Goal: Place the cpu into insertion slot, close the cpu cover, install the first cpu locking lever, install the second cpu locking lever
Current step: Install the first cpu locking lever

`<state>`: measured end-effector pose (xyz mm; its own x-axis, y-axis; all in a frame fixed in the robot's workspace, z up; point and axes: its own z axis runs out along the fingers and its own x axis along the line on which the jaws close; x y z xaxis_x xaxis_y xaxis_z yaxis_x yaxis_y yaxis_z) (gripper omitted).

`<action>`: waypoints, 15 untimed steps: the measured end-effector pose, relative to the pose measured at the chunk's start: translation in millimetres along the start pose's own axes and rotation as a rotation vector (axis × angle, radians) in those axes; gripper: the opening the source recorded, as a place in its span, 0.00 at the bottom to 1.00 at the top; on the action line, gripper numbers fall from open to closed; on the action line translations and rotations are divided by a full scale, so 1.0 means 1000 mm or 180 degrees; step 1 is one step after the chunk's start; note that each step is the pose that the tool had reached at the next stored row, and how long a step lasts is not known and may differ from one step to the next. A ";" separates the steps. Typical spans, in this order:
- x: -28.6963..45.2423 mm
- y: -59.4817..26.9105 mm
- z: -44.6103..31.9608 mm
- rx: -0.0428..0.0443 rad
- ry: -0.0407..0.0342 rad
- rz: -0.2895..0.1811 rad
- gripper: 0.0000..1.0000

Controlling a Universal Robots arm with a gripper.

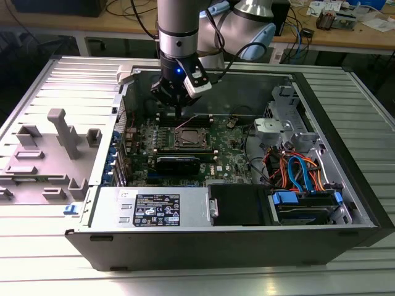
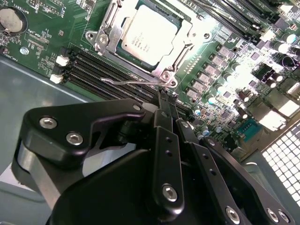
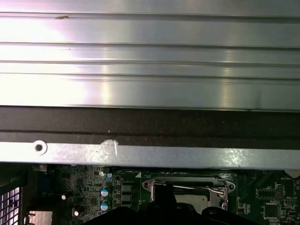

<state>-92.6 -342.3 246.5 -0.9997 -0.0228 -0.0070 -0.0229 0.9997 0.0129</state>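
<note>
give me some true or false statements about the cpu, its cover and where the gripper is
1. The cpu sits in the insertion slot. True.
2. The cpu cover stands raised, clear of the chip. False: it lies flat, framing the chip through its window.
3. The gripper hangs over the grey table outside the computer case. False: it is inside the case, right by the slot.
4. A thin wire lever runs along the slot's edge, close to the gripper's tips. True.
5. The long black memory slots are filled with cards. False: in the second wrist view they are empty.
</note>
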 end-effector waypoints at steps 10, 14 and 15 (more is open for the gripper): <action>-0.0092 0.0013 0.0019 -0.0001 0.0000 0.0000 0.11; -0.0092 0.0013 0.0019 -0.0001 0.0000 0.0000 0.11; -0.0092 0.0013 0.0019 -0.0001 0.0000 0.0000 0.11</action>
<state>-83.4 -340.8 244.7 -0.9997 -0.0229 -0.0071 -0.0230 0.9996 0.0132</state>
